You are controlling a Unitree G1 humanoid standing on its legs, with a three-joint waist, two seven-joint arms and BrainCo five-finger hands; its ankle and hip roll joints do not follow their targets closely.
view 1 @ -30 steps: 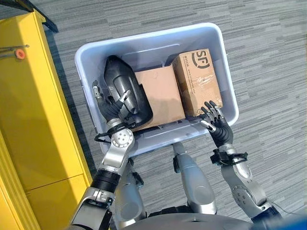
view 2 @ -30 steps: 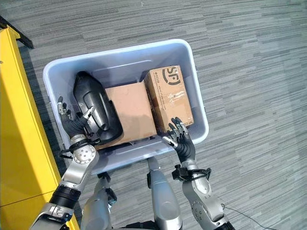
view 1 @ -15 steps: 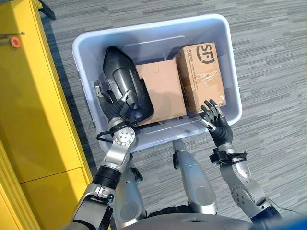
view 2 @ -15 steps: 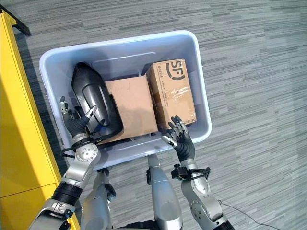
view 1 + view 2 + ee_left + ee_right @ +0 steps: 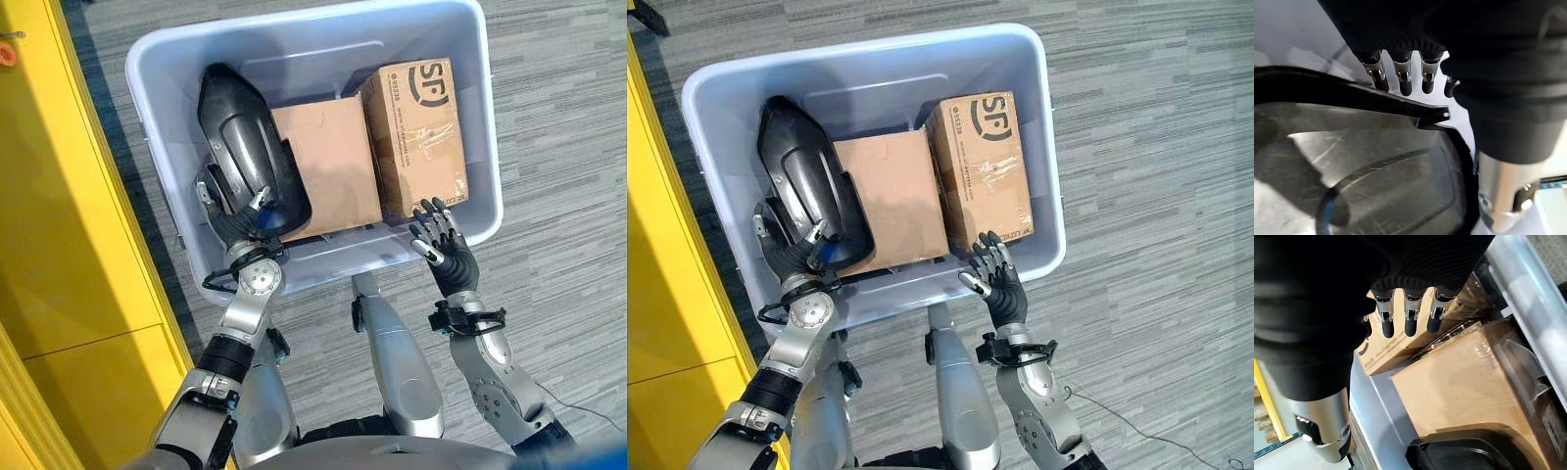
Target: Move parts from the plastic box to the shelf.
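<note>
The left hand (image 5: 233,227) sits at the lower left of the box (image 5: 165,127), inside its near-left corner, against the near end of a black part (image 5: 247,157). In the left wrist view its fingers (image 5: 1403,76) reach past the part's dark rim (image 5: 1352,95) on the outer side while the thumb (image 5: 1503,196) lies on the other side, so the open hand straddles the edge of the part. The part is a long, rounded black shell lying lengthwise along the box's left side, its pointed end toward the upper left of the frame.

The right hand (image 5: 446,250) is at the lower right of the box, over its near rim, with fingers (image 5: 1408,313) straight and slightly spread, holding nothing. Their tips are just beside the near end of the printed carton (image 5: 421,132), which lies along the right wall of the box; whether they touch it cannot be told.

Between the black part and the printed carton lies a plain carton (image 5: 328,166), flat, touching the printed one along its right side, its left edge tucked under the black part.

The box is pale grey plastic and stands on a grey striped carpet (image 5: 558,117). A yellow shelf (image 5: 69,215) runs down the left of the frame, just beside the box.
</note>
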